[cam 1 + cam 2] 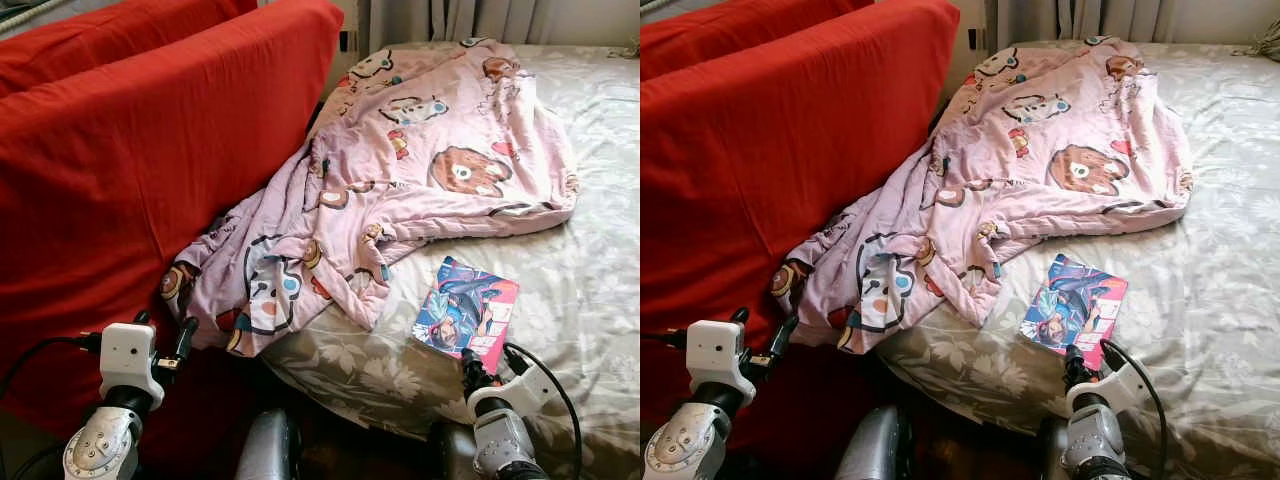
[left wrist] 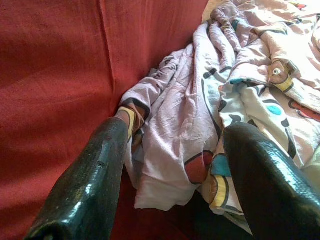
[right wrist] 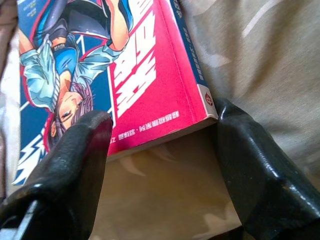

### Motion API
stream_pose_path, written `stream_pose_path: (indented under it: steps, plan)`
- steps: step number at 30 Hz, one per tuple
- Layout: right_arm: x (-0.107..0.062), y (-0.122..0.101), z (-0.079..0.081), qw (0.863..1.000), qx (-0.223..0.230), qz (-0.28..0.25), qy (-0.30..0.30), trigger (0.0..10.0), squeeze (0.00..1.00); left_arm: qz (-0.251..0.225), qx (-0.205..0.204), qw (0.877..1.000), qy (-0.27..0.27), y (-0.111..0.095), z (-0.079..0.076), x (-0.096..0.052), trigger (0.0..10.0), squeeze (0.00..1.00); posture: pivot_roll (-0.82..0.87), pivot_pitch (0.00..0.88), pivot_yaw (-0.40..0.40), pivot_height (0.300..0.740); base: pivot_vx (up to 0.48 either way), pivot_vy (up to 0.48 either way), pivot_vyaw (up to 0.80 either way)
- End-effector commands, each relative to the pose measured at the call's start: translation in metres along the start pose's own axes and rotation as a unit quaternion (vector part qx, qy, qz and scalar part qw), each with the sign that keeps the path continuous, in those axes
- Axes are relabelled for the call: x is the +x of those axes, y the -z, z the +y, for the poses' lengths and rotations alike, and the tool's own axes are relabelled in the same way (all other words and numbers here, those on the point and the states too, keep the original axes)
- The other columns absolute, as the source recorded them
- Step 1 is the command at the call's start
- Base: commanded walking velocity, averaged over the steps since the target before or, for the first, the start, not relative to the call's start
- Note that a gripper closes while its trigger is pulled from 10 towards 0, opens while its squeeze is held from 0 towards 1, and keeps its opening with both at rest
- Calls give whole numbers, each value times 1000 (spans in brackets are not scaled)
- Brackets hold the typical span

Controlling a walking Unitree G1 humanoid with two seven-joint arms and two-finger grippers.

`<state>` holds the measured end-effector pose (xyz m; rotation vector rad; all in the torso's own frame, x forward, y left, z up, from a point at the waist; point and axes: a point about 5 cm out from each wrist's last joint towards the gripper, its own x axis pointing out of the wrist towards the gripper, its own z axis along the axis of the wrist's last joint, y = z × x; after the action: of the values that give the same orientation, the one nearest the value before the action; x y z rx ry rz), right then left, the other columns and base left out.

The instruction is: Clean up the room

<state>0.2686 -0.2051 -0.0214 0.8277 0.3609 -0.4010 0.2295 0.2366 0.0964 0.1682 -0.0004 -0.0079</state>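
A comic book (image 1: 466, 313) with a blue and red cover lies flat on the bed's floral sheet (image 1: 590, 250). My right gripper (image 1: 490, 368) is open right at the book's near edge, one fingertip (image 3: 80, 145) over the book (image 3: 125, 75) and the other beside its spine. A crumpled pink cartoon-print blanket (image 1: 400, 170) spreads from the bed's far side down to its near left corner. My left gripper (image 1: 165, 335) is open beside the blanket's (image 2: 190, 120) hanging corner, close to the red cushion (image 2: 55, 75).
Large red cushions (image 1: 130, 140) stand against the bed's left side. Curtains (image 1: 460, 18) hang behind the bed. The right half of the sheet is bare. The bed's near edge (image 1: 340, 385) runs just in front of me.
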Motion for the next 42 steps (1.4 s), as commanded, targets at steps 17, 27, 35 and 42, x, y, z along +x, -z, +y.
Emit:
stream_pose_path:
  steps: [17,27,35,42]
  plan:
    - [3,-12,-2,998,50,-28,19,0,0,3,18,1000,-8,1,5,-3,10000,0,248,72,128,581,0,0,0]
    - [1,-10,-6,998,55,-24,28,0,0,7,19,1000,-5,3,4,-3,10000,0,245,72,130,581,0,0,0]
    - [2,-8,-3,998,52,-19,24,0,0,9,23,1000,-2,4,3,-3,10000,0,246,70,130,581,0,0,0]
    - [2,-10,0,999,23,-25,11,0,0,11,21,1000,-6,5,2,-2,10000,0,240,65,127,581,0,0,0]
